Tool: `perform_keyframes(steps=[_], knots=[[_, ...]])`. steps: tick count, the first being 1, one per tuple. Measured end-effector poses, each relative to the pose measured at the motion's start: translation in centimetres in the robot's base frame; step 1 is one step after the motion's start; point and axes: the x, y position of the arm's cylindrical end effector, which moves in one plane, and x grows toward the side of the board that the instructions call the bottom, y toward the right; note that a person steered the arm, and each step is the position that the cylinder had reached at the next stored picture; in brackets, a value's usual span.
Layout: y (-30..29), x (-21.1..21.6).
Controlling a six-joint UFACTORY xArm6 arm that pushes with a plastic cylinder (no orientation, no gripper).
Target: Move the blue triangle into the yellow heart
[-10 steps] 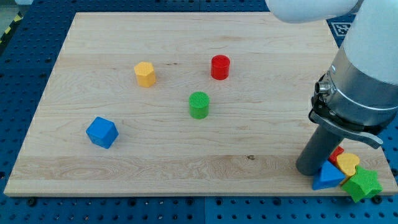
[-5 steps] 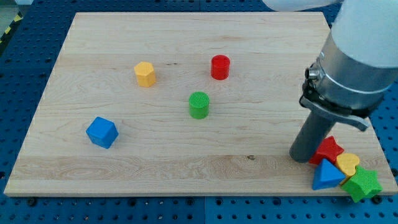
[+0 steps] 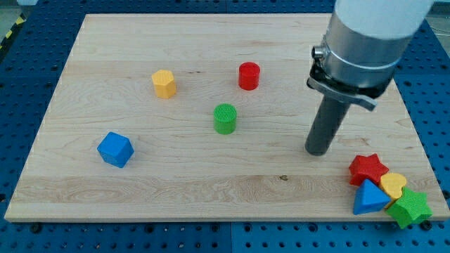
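So the blue triangle (image 3: 369, 197) sits touching the yellow heart (image 3: 394, 185) in the counter's (image 3: 140, 190) bottom-right corner, job looks basically done, which is probably why my tip (image 3: 317, 150) (no gripper, holding nothing) stands apart up-left.

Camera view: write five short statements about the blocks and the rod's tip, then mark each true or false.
1. The blue triangle touches the yellow heart. True.
2. My tip rests on the red star. False: it stands apart, to the star's upper left in the view.
3. The green cylinder lies below the red cylinder in the view. True.
4. The blue cube sits at the view's right. False: lower left.
5. The green star touches the yellow hexagon. False: far apart.
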Motion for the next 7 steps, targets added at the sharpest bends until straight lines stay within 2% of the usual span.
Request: perform_keyframes(steps=[2,3,5,6,7], knots=[[-0.1,-0.9],[0.3,-4.2],[1.3,-6.7],[1.2,-10.4],[1.2,-10.4]])
